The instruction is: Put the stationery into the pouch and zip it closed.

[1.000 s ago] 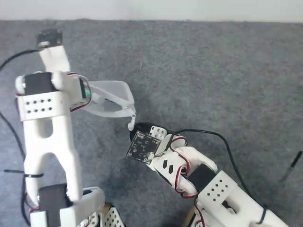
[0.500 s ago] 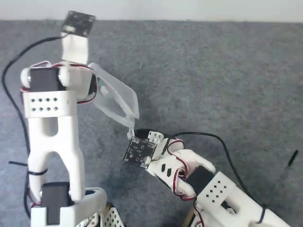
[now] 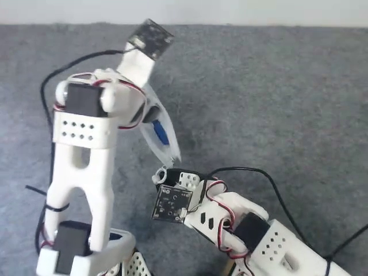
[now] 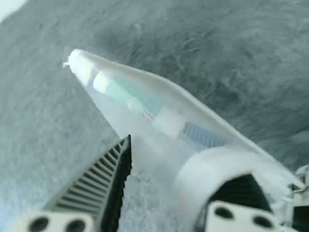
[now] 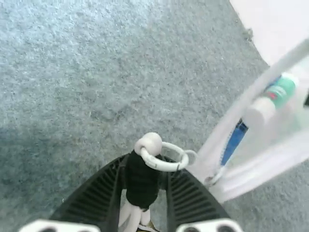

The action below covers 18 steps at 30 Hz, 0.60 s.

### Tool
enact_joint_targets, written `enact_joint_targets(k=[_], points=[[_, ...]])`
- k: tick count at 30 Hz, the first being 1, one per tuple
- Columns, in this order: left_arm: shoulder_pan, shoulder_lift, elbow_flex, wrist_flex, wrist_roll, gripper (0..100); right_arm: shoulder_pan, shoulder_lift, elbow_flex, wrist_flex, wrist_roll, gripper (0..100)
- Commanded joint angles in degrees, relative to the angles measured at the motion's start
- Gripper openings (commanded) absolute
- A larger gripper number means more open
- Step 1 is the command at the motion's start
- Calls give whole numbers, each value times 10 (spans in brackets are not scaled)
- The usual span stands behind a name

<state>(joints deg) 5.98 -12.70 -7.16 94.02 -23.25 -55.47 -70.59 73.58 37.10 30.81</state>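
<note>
Pouch (image 3: 164, 146), one, clear, mid-frame at open left gripper (image 4: 159, 159), long axis upper-left to lower-right, zip end toward right gripper (image 5: 145, 166) clamped on pull tab (image 5: 141, 182); inside: one blue pen (image 5: 233, 140), one green-capped tube (image 5: 270, 96).

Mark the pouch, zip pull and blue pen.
pouch (image 4: 140, 121), left wrist view, clear side wall.
zip pull (image 5: 140, 180), right wrist view, black tab by the ring.
blue pen (image 3: 160, 133), high view, barrel inside the pouch.
</note>
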Motion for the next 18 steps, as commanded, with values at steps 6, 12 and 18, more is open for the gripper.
enact_joint_targets(k=[6,12,18], points=[[92,-8,-30,-18,-3,246,-7,-20,-4,2,12,5],[124,-8,-31,-23,-3,246,-6,-20,-4,2,13,5],[127,-9,-49,-21,3,246,-4,-19,-4,2,13,5]])
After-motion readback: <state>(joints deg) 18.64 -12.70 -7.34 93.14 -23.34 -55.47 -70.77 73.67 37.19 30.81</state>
